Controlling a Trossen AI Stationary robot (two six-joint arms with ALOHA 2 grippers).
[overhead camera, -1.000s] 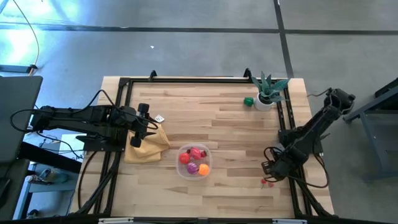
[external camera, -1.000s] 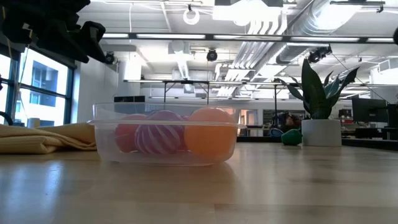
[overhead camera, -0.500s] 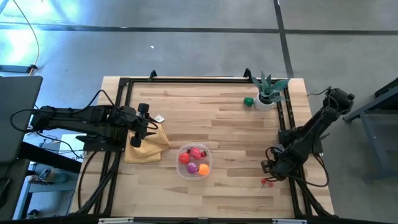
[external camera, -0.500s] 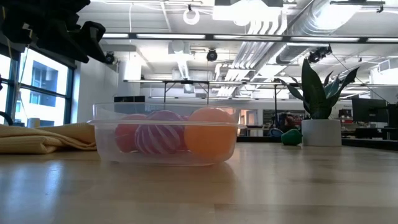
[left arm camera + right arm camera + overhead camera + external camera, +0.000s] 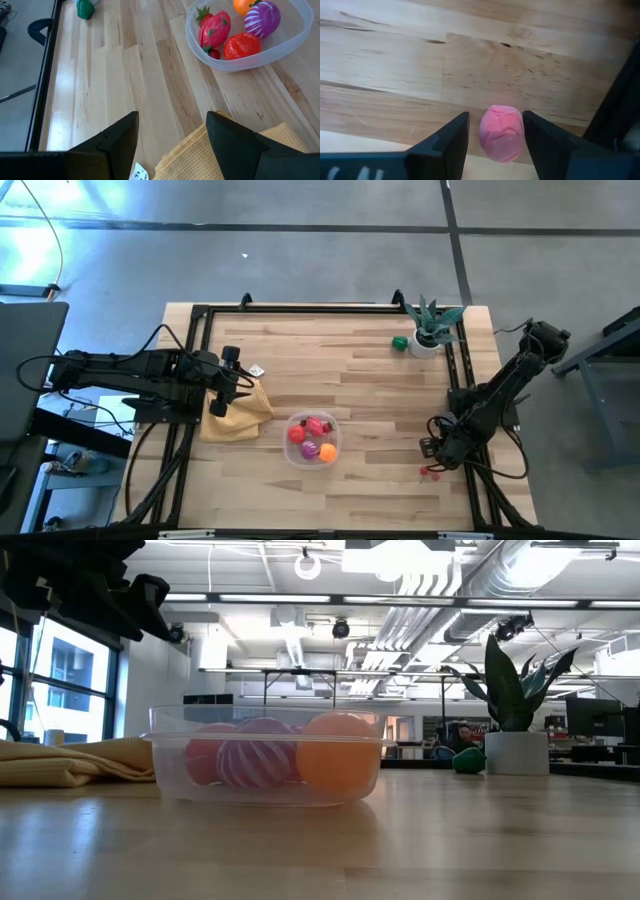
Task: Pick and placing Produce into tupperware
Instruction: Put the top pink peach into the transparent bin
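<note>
Nothing on the worktop [image 5: 380, 380] has shifted since a second ago; only the right tool [image 5: 492, 131] has narrowed its fingers a little around the pink produce piece [image 5: 501, 132], which sits between them near the worktop's right edge, close to the front-right corner. The fingers stand just beside it on both sides, not clearly clamped. A black frame rail [image 5: 462, 395] runs just beside that spot.

Near the middle of the front edge, the tupperware [image 5: 312, 439] holds red, magenta-purple and orange produce [image 5: 241, 26]. Just beside it on the left lies a mustard-yellow cloth [image 5: 240, 415], over which the left tool [image 5: 172, 131] hangs, fingers parted and empty. A green piece [image 5: 400, 343] rests near the back-right corner, beside the potted plant [image 5: 430, 328].
</note>
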